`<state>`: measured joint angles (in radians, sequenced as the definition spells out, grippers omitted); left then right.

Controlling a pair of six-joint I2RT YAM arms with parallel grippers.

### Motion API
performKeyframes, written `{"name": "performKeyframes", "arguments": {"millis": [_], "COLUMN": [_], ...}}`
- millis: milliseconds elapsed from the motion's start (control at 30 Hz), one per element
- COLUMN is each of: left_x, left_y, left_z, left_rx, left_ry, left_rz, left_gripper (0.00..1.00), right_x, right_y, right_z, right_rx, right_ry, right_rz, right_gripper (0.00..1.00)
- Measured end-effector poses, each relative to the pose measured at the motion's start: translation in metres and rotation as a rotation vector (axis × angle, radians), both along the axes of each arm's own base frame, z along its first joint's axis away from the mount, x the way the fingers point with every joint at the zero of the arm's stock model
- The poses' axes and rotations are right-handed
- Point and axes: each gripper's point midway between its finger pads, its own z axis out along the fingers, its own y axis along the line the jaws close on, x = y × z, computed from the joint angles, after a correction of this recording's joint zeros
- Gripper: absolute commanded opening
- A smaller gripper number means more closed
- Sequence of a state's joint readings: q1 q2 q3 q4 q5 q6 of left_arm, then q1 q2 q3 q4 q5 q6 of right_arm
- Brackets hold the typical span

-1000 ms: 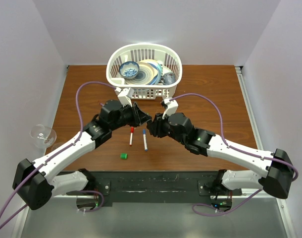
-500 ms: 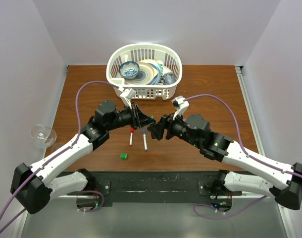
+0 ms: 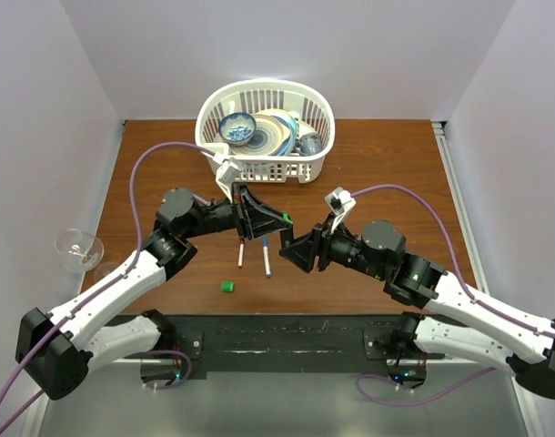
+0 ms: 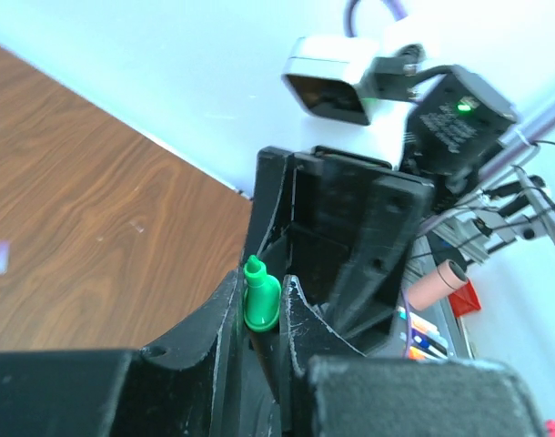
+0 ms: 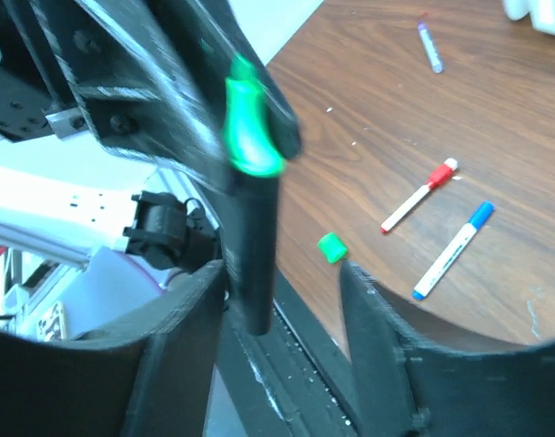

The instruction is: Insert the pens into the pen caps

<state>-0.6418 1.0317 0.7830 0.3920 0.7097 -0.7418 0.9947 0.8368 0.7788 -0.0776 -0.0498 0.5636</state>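
White walls close in a brown wooden table (image 3: 396, 164), with a white slotted basket (image 3: 259, 169) of dishes standing at its far edge. Above the middle of the table the two arms meet nose to nose. The left gripper (image 4: 261, 332) is clamped on a black marker (image 4: 260, 306), whose green tip sticks out past the fingertips and points away from the other gripper. The right gripper (image 5: 279, 273) faces it with its jaws spread wide and nothing in them. In the right wrist view the marker's black barrel hangs between those spread fingers, closer to the one on the left of the picture; whether it touches that finger cannot be told. Down on the wood lie two slim white pens side by side, close but apart: a red-capped pen (image 3: 241, 248) on the left and a blue-capped pen (image 3: 266, 258) on the right. The green cap (image 3: 227, 286) sits alone on the table, a little nearer the arm bases and to the left of both pens, touching neither.
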Motion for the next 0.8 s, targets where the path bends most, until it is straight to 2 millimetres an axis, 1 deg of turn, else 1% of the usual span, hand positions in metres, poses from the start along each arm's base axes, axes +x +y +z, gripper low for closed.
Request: {"name": "performKeyframes", "arguments": {"millis": [67, 267, 300, 367, 400, 433, 467, 500, 533, 600, 633, 667, 800], "left_x": [-0.004, -0.01, -0.012, -0.014, -0.015, -0.016, -0.017, -0.018, -0.019, -0.02, -0.02, -0.019, -0.009], "left_y": [0.0, 0.001, 0.001, 0.001, 0.002, 0.002, 0.002, 0.002, 0.003, 0.003, 0.003, 0.004, 0.009], "left_z": [0.003, -0.001, 0.001, 0.005, 0.006, 0.008, 0.01, 0.011, 0.013, 0.014, 0.013, 0.011, -0.003], "left_rx": [-0.021, -0.049, -0.056, -0.071, -0.076, -0.082, -0.088, -0.093, -0.096, -0.1, -0.096, -0.087, -0.016], "left_ry": [-0.019, -0.003, -0.01, -0.023, -0.026, -0.03, -0.038, -0.045, -0.048, -0.055, -0.056, -0.048, -0.017], "left_rz": [-0.017, -0.045, -0.052, -0.063, -0.068, -0.073, -0.079, -0.086, -0.091, -0.093, -0.087, -0.079, 0.005], "left_gripper": [0.0, 0.0, 0.0, 0.0, 0.0, 0.0, 0.01, 0.13, 0.42, 0.57, 0.68, 0.71, 0.74], "right_x": [-0.004, -0.014, -0.015, -0.018, -0.019, -0.02, -0.021, -0.023, -0.024, -0.025, -0.023, -0.022, -0.012], "right_y": [0.002, 0.005, 0.006, 0.007, 0.007, 0.008, 0.008, 0.009, 0.01, 0.01, 0.01, 0.009, 0.003], "right_z": [0.0, 0.001, 0.002, 0.007, 0.01, 0.012, 0.013, 0.015, 0.016, 0.018, 0.018, 0.017, 0.013], "right_rx": [0.02, 0.074, 0.085, 0.11, 0.124, 0.132, 0.138, 0.145, 0.15, 0.156, 0.158, 0.156, 0.139], "right_ry": [0.009, 0.019, 0.018, 0.01, 0.009, 0.006, 0.005, 0.005, 0.004, 0.004, 0.004, 0.006, 0.014], "right_rz": [0.017, 0.067, 0.073, 0.088, 0.096, 0.101, 0.109, 0.118, 0.124, 0.128, 0.119, 0.109, 0.04], "right_gripper": [0.37, 0.34, 0.28, 0.23, 0.12, 0.05, 0.0, 0.0, 0.0, 0.0, 0.0, 0.0, 0.0]}}
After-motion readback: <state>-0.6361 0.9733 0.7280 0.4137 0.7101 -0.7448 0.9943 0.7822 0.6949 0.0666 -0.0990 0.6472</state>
